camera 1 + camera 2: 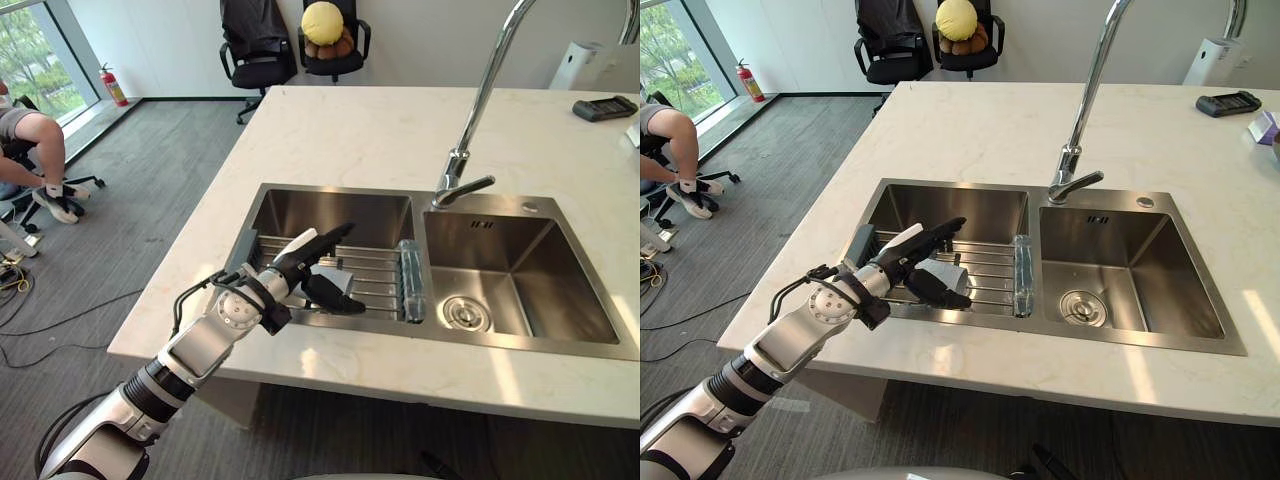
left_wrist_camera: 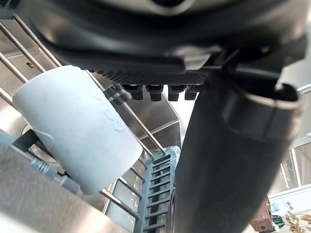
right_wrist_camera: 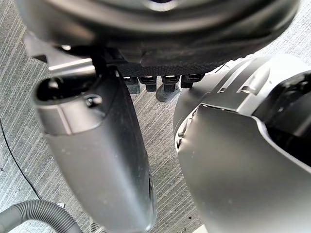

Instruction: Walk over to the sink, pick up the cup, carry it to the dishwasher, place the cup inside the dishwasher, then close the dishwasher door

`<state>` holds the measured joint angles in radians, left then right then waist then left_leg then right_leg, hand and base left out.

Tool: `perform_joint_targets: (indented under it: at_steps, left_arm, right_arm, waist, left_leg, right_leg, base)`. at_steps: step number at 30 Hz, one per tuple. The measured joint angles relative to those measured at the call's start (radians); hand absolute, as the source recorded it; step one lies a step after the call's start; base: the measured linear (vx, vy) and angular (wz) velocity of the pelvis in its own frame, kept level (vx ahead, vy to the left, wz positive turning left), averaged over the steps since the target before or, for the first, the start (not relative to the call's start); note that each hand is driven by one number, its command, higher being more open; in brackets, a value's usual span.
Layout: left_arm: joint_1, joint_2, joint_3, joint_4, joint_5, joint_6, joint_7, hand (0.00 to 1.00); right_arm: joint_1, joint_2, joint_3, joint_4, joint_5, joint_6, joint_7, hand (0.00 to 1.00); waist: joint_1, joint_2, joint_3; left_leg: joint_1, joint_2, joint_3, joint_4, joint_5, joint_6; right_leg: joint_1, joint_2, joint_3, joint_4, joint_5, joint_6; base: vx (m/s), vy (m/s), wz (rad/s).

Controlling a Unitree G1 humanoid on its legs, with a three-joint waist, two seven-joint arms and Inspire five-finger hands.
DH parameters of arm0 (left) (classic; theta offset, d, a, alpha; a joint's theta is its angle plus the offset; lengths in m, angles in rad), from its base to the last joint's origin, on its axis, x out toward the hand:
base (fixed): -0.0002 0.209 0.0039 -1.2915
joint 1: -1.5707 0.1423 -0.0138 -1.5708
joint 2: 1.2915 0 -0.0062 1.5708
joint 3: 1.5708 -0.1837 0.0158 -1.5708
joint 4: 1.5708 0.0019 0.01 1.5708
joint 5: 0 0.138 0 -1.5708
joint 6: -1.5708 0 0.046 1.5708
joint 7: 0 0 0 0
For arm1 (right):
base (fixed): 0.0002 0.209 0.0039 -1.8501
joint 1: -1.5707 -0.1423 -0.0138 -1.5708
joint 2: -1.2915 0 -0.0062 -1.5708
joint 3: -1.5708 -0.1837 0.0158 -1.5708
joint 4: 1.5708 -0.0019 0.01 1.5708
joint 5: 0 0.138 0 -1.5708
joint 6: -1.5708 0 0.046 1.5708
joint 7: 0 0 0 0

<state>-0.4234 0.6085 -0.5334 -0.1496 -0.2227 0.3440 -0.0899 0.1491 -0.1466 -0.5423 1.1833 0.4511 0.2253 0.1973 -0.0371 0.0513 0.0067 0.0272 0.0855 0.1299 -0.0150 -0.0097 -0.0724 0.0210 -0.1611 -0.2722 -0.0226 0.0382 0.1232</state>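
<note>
- The left hand (image 1: 290, 268) reaches from the near edge of the counter (image 1: 350, 140) into the left basin (image 1: 330, 212) of a double steel sink.
- It is spread wide. Its fingers (image 1: 330, 236) are stretched out straight above the wire drainer rack (image 1: 378, 268), and the dark thumb (image 1: 336, 298) is set apart below them.
- The cup (image 2: 77, 126) is pale and plain. It lies on its side on the rack's bars in the left basin.
- From the head views the cup (image 1: 340, 279) shows in the gap between the thumb and the fingers. The wrist view puts it just beside the thumb, and nothing is curled round it.
- I cannot tell whether the palm or thumb actually touches the cup.
- The rack spans the left basin. It has a grey-blue slatted end piece (image 1: 246, 250) at the outer wall and a clear plastic end (image 1: 410, 280) along the divider between the basins.
- The right basin (image 1: 560, 290) holds only its round drain (image 1: 465, 313).
- A tall curved chrome faucet (image 1: 470, 130) stands behind the divider, with its lever pointing toward the right basin.
- The right hand (image 3: 97, 145) shows in its own wrist view over grey carpet, down beside the robot. Its fingers look relaxed and it holds nothing.
- A dark handheld device (image 1: 604, 108) lies at the far right of the counter.
- Beyond the counter stand two black office chairs. One (image 1: 330, 45) carries a yellow round plush.
- A red fire extinguisher (image 1: 113, 85) stands by the window, and a seated person (image 1: 35, 150) is at the far left.
</note>
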Motion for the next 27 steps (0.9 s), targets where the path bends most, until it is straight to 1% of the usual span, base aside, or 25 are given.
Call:
perform_joint_targets:
  at_steps: [3, 5, 8, 10, 11, 13, 14, 16, 19, 23, 25, 27]
  left_arm:
    - [-0.011, 0.002, 0.004, 0.000, 0.049, -0.007, 0.004, 1.00]
    - [-0.014, 0.002, 0.004, 0.000, 0.063, -0.017, 0.021, 1.00]
    - [-0.014, 0.002, 0.012, 0.000, 0.124, -0.038, 0.048, 1.00]
    - [-0.014, 0.002, 0.026, 0.000, 0.166, -0.058, 0.048, 1.00]
    - [-0.014, 0.002, 0.038, 0.000, 0.192, -0.079, 0.044, 1.00]
    - [-0.015, 0.002, 0.049, 0.000, 0.244, -0.092, 0.015, 1.00]
    - [-0.018, 0.002, 0.051, 0.001, 0.329, -0.096, -0.035, 1.00]
    - [-0.018, 0.002, 0.050, 0.012, 0.388, -0.103, -0.083, 1.00]
    - [-0.018, 0.008, 0.046, 0.036, 0.453, -0.113, -0.124, 1.00]
    - [-0.018, 0.034, 0.029, 0.037, 0.502, -0.117, -0.148, 1.00]
    - [-0.018, 0.051, 0.009, 0.040, 0.540, -0.136, -0.154, 1.00]
    - [-0.018, 0.052, 0.004, 0.045, 0.560, -0.149, -0.149, 1.00]
  right_arm:
    - [0.000, 0.000, 0.000, 0.000, 0.001, 0.003, 0.000, 1.00]
    - [0.000, -0.001, 0.000, 0.000, 0.018, 0.004, -0.001, 1.00]
    - [0.004, -0.001, 0.000, 0.002, 0.037, 0.005, -0.004, 1.00]
    - [0.005, -0.001, 0.000, 0.002, 0.037, 0.005, -0.004, 1.00]
    - [0.008, 0.000, 0.000, 0.001, 0.037, 0.005, -0.004, 1.00]
    - [0.009, 0.001, 0.000, -0.002, 0.037, 0.005, -0.004, 1.00]
    - [0.011, 0.002, 0.000, -0.005, 0.037, 0.005, -0.004, 1.00]
    - [0.018, 0.006, 0.000, -0.016, 0.037, 0.005, -0.002, 1.00]
    - [0.023, 0.010, 0.001, -0.023, 0.038, 0.005, -0.003, 1.00]
    - [0.023, 0.010, 0.013, -0.023, 0.041, 0.005, -0.006, 1.00]
    - [0.025, 0.006, 0.041, -0.023, 0.062, 0.005, -0.010, 1.00]
    - [0.026, 0.006, 0.044, -0.022, 0.067, 0.006, -0.013, 1.00]
  waist:
    - [0.000, 0.000, 0.000]
    - [-0.001, 0.000, 0.000]
    - [0.000, 0.000, 0.000]
    - [0.000, 0.000, 0.000]
    - [0.001, 0.000, 0.000]
    - [0.002, -0.001, -0.001]
    - [0.004, -0.001, -0.001]
    - [0.004, -0.001, -0.001]
    - [0.004, -0.001, -0.002]
    - [0.007, -0.001, -0.002]
    - [0.010, -0.002, -0.003]
    - [0.012, -0.002, -0.004]
  left_leg:
    - [0.000, 0.000, 0.000, -0.001, 0.000, 0.000]
    - [0.001, 0.000, 0.001, -0.001, 0.000, 0.000]
    - [0.004, 0.000, 0.004, -0.001, 0.000, 0.000]
    - [0.010, 0.001, 0.008, -0.003, 0.000, 0.000]
    - [0.014, 0.001, 0.013, -0.005, 0.000, 0.000]
    - [0.016, 0.001, 0.018, -0.008, 0.000, 0.000]
    - [0.016, 0.001, 0.020, -0.009, 0.000, 0.000]
    - [0.016, 0.001, 0.022, -0.009, 0.000, 0.000]
    - [0.016, 0.001, 0.023, -0.011, 0.000, 0.000]
    - [0.016, 0.001, 0.023, -0.012, 0.000, 0.000]
    - [0.016, 0.001, 0.023, -0.012, 0.000, 0.000]
    - [0.016, 0.001, 0.023, -0.012, 0.000, 0.000]
  right_leg:
    - [0.003, 0.000, 0.000, -0.001, 0.000, 0.000]
    - [0.004, 0.000, 0.000, -0.002, 0.001, 0.000]
    - [0.005, 0.001, 0.003, -0.002, 0.002, -0.001]
    - [0.007, 0.001, 0.007, -0.002, 0.003, -0.001]
    - [0.007, 0.001, 0.012, -0.003, 0.004, -0.001]
    - [0.007, 0.002, 0.017, -0.006, 0.007, -0.001]
    - [0.009, 0.002, 0.018, -0.014, 0.012, 0.000]
    - [0.009, 0.003, 0.019, -0.018, 0.015, 0.000]
    - [0.009, 0.004, 0.020, -0.018, 0.016, 0.000]
    - [0.010, 0.004, 0.020, -0.020, 0.016, 0.000]
    - [0.010, 0.004, 0.020, -0.021, 0.016, -0.001]
    - [0.010, 0.004, 0.019, -0.021, 0.016, -0.001]
  base:
    - [0.00, 0.000, 0.00]
    - [0.00, 0.000, 0.00]
    - [0.00, 0.000, -0.01]
    - [0.00, 0.000, -0.06]
    - [0.00, 0.000, -0.09]
    - [0.00, 0.000, -0.09]
    - [0.00, -0.001, -0.06]
    - [0.00, -0.002, -0.02]
    - [0.00, 0.000, 0.00]
    - [0.00, 0.000, 0.00]
    - [0.00, 0.000, 0.00]
    - [0.00, 0.000, 0.00]
